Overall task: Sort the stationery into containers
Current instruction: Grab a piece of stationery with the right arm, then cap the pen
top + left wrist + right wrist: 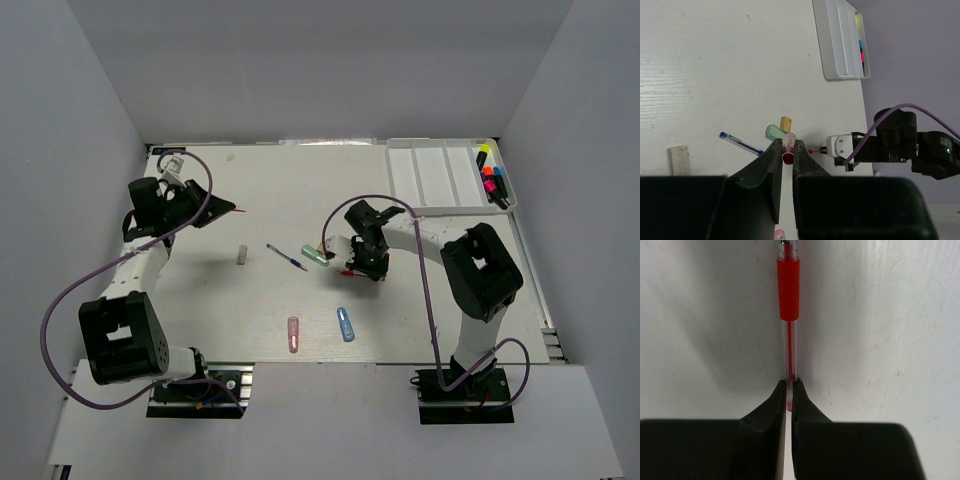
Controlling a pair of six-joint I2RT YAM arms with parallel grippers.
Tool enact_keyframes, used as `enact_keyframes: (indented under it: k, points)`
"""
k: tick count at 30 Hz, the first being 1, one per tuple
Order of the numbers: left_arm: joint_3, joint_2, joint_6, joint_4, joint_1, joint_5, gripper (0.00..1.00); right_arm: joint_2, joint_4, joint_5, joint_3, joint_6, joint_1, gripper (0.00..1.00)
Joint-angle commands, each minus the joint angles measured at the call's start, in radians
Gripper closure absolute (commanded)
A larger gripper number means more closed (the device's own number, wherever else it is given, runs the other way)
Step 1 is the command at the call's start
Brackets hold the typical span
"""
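My left gripper (224,209) is shut on a red pen (239,210) at the left of the table; the left wrist view shows the pen's end (788,148) pinched between the jaws. My right gripper (362,268) is shut on a second red pen (789,315) and holds it by its rear end at mid-table. A blue pen (287,257), a green capsule (316,255), a pink capsule (293,333) and a blue capsule (346,323) lie loose. The white divided tray (430,175) stands at the back right, with highlighters (490,178) in its rightmost compartment.
A tan eraser (241,255) lies left of the blue pen. A small yellow piece (786,122) sits beside the green capsule (774,132). Grey walls close the table on three sides. Purple cables loop off both arms.
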Motion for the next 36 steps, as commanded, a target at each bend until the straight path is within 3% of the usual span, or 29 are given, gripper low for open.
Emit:
enact_keyframes:
  k: [1,8,11,16,22,29,36]
  points:
    - [0.001,-0.041,0.058,-0.012,-0.022,0.073,1.00,-0.008,0.004,-0.178,0.051,0.077,-0.006,1.00]
    - [0.004,-0.069,0.287,-0.115,-0.103,0.220,1.00,-0.093,-0.145,-0.439,0.328,0.247,0.000,1.00]
    - [-0.028,-0.090,0.347,-0.069,-0.136,0.346,1.00,-0.116,-0.139,-0.531,0.339,0.293,0.008,1.00]
    - [-0.126,-0.092,0.131,0.232,-0.157,0.467,1.00,-0.140,-0.125,-0.652,0.346,0.344,0.005,1.00]
    - [-0.085,-0.041,0.127,0.218,-0.203,0.506,1.00,-0.146,-0.114,-0.654,0.320,0.344,0.011,1.00]
    - [-0.005,0.014,0.229,0.037,-0.212,0.586,1.00,-0.199,-0.088,-0.582,0.237,0.328,0.023,1.00]
    - [-0.010,0.006,0.233,0.002,-0.231,0.552,1.00,-0.239,-0.089,-0.531,0.200,0.319,0.049,1.00]
